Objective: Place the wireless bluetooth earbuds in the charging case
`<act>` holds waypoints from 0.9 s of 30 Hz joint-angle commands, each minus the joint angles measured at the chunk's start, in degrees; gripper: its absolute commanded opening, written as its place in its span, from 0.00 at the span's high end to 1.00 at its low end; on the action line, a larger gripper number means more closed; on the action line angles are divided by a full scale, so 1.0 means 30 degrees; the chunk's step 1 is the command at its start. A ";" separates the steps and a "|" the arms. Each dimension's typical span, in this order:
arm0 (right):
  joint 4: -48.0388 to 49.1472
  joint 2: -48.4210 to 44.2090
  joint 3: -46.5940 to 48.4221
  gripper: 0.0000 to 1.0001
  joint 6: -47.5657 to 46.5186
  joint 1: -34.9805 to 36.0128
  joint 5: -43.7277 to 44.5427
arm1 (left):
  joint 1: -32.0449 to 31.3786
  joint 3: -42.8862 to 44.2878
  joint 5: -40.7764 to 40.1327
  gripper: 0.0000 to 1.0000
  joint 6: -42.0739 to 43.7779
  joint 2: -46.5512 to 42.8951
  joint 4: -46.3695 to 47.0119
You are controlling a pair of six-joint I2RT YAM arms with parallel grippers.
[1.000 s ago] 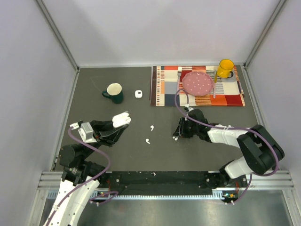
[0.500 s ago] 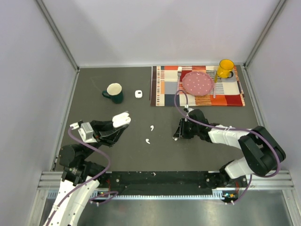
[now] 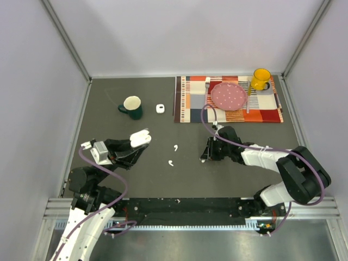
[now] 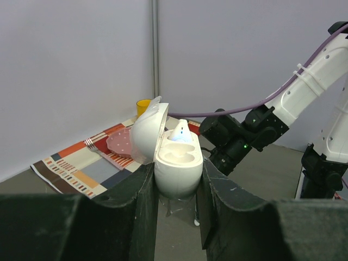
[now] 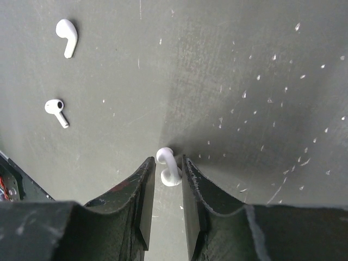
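The dark grey table (image 3: 109, 92) carries a green mug (image 3: 132, 107) toward its far edge, left of centre, with a small white boxy item (image 3: 160, 109) just right of it. A patchwork placemat (image 3: 190, 103) fills the far right corner. Two white earbuds (image 3: 175, 147) lie apart near the centre, and a third earbud (image 5: 168, 167) lies to their right

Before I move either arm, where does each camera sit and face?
Top external: high behind the robot, looking down on the table; left gripper and right gripper show.
Left wrist: on the left arm, facing across toward the right arm; its fingers clamp the open charging case.
Right wrist: facing down at the table; its fingers flank an earbud.
Shared: top and right wrist both show two loose earbuds.
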 commanded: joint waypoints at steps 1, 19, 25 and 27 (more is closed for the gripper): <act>0.0024 -0.0943 -0.0052 0.73 -0.0433 -0.0268 -0.0127 | -0.0052 -0.0090 -0.0287 1.00 0.0045 -0.0234 0.0459; -0.0064 -0.0680 -0.0023 0.80 -0.0668 -0.0620 -0.1064 | -0.0052 -0.0266 -0.0287 1.00 -0.0101 -0.0234 0.0606; -0.0443 -0.0329 0.0211 0.80 -0.0960 -0.0620 -0.1007 | -0.0052 -0.0266 -0.0228 1.00 -0.0101 -0.0263 0.0606; -0.0562 -0.0183 0.0270 0.80 -0.1019 -0.0650 -0.1035 | -0.0052 -0.0266 -0.0229 1.00 -0.0101 -0.0263 0.0635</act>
